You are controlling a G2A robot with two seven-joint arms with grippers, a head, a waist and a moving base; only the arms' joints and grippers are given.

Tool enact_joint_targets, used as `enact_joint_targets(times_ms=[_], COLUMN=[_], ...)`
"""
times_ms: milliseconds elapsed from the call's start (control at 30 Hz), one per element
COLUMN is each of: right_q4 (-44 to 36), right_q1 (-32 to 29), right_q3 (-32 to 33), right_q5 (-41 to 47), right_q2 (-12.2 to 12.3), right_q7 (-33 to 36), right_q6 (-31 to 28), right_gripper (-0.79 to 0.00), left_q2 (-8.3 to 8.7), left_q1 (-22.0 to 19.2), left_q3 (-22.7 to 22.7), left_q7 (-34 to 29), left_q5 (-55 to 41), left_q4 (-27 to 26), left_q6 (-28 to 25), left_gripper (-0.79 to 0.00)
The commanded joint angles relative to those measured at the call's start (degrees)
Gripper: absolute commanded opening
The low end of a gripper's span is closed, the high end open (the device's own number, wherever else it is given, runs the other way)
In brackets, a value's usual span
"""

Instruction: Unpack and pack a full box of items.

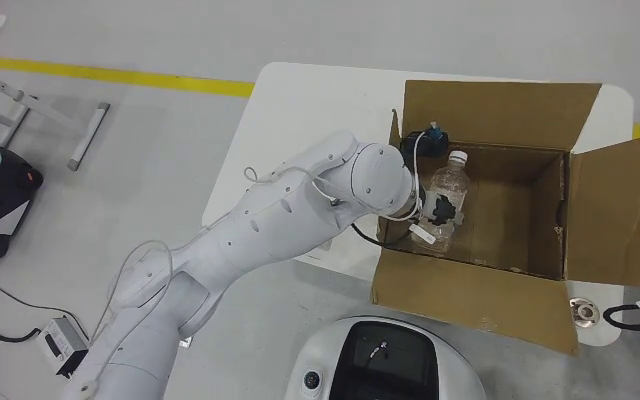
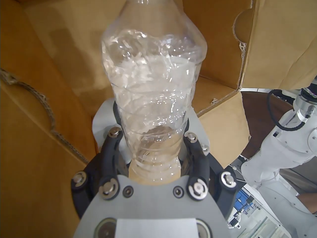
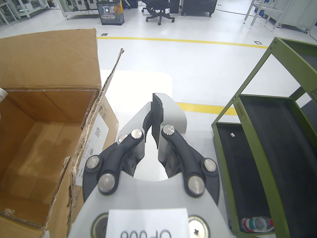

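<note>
Currently left gripper (image 2: pixel 152 137) opens around the clear bottle (image 2: pixel 153 75) near its base, inside the open box (image 1: pixel 480 290) by one wall; move slowly, clear of the flaps; right gripper (image 3: pixel 154 117) pinched together, empty.

White left arm (image 1: pixel 280 220) extended forward, left hand (image 2: pixel 151 134) opening around a clear plastic bottle (image 2: pixel 153 75); right hand (image 3: pixel 154 115) closed and empty.

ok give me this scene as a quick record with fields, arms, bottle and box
left pincer: opening around the clear plastic bottle, near its base
bottle position: inside the mouth of the open cardboard box; contact with the floor unclear
right pincer: shut, empty, above the white table beside the box
nearby: green cart
</note>
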Motion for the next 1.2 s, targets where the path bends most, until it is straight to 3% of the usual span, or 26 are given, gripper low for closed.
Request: enact_joint_targets(times_ms=[0,300,467,633,833,1167], right_q4=[0.0,0.0,0.0,0.0,0.0,0.0], right_q1=[0.0,0.0,0.0,0.0,0.0,0.0], right_q3=[0.0,0.0,0.0,0.0,0.0,0.0], right_q5=[0.0,0.0,0.0,0.0,0.0,0.0], right_q2=[0.0,0.0,0.0,0.0,0.0,0.0], right_q7=[0.0,0.0,0.0,0.0,0.0,0.0], right_q6=[0.0,0.0,0.0,0.0,0.0,0.0], right_gripper=[-0.785,-0.785,-0.785,-0.785,-0.785,-0.785], left_q2=[0.34,2.0,2.95,3.83,4.99,7.0], left_q1=[-0.5,-3.0,-5.3,-6.4,-6.3,-2.3], left_q3=[0.5,2.8,3.0,2.6,0.3,-7.0], left_q7=[0.3,1.8,1.1,0.2,0.6,-2.1], left_q5=[-0.5,-1.6,4.1,11.5,18.4,19.8], left_q4=[0.0,-1.2,-6.8,-11.7,-17.2,-21.9], left_q6=[0.3,1.8,0.8,-4.3,-9.7,-15.0], left_gripper=[0.0,0.0,0.0,0.0,0.0,0.0])
